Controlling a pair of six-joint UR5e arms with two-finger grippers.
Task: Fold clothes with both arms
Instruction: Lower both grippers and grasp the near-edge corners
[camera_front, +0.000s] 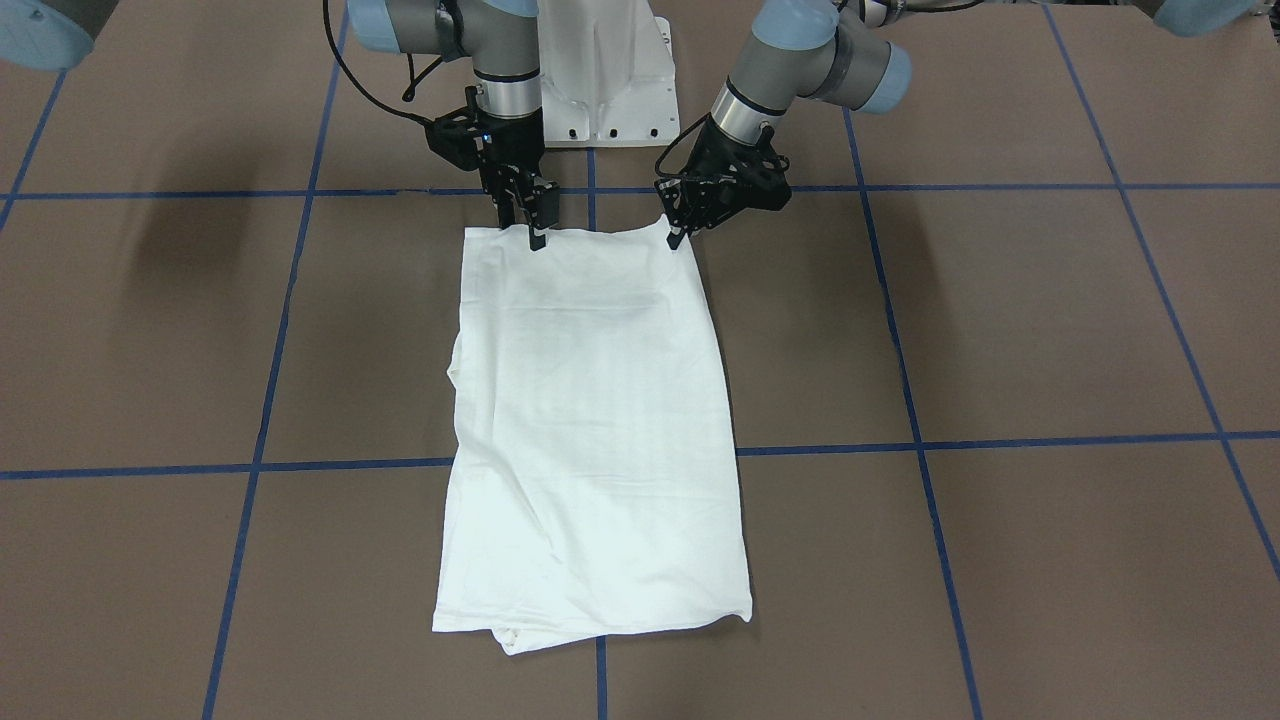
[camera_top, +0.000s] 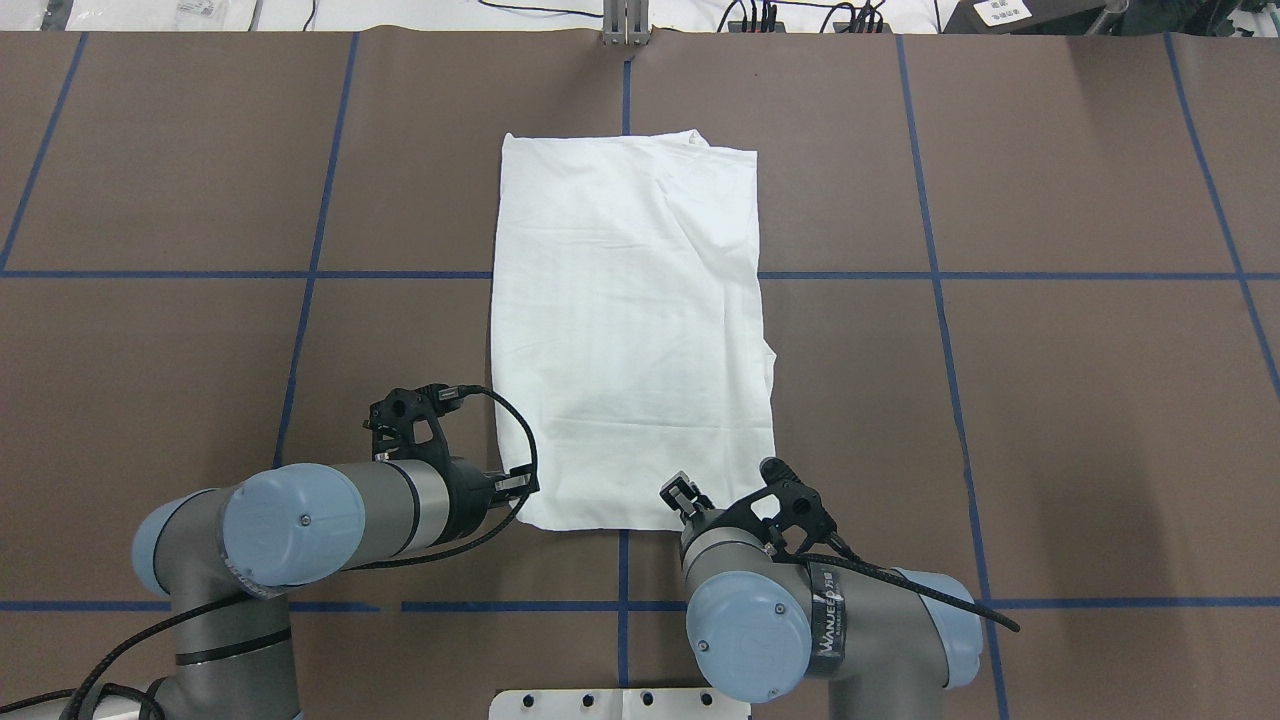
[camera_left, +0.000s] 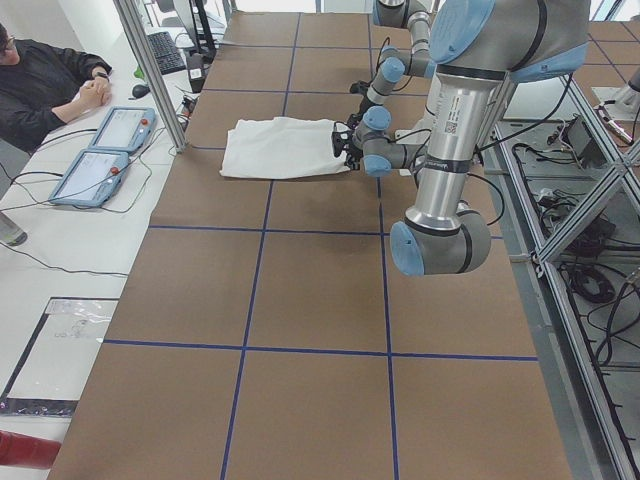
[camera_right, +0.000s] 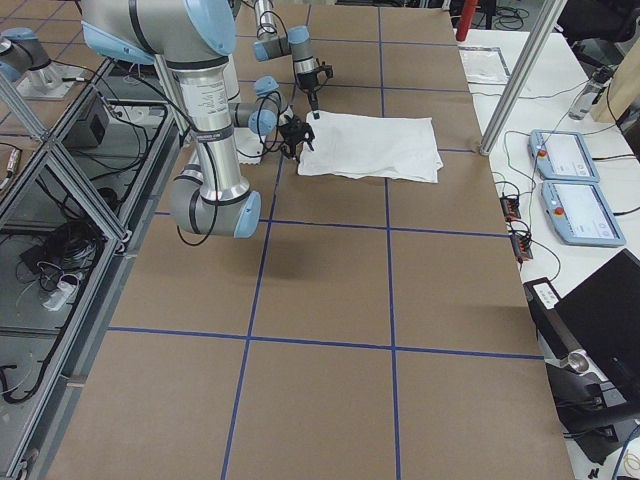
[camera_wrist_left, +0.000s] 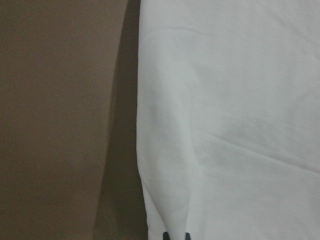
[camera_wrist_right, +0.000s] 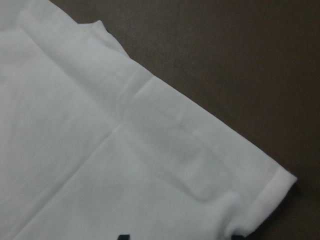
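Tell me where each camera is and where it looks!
Front-facing: across the table, facing the robot, looking down on the T-shirt; left gripper, right gripper.
Overhead: behind the robot, looking forward and down; left arm, right arm.
Exterior left: table's end on the robot's left, looking along it; left arm near, person aside.
Exterior right: opposite end; right arm near.
Left wrist: close over the T-shirt's edge; only fingertips.
Right wrist: close over its hemmed corner; only fingertips.
Front-facing and overhead share the whole T-shirt, from opposite sides.
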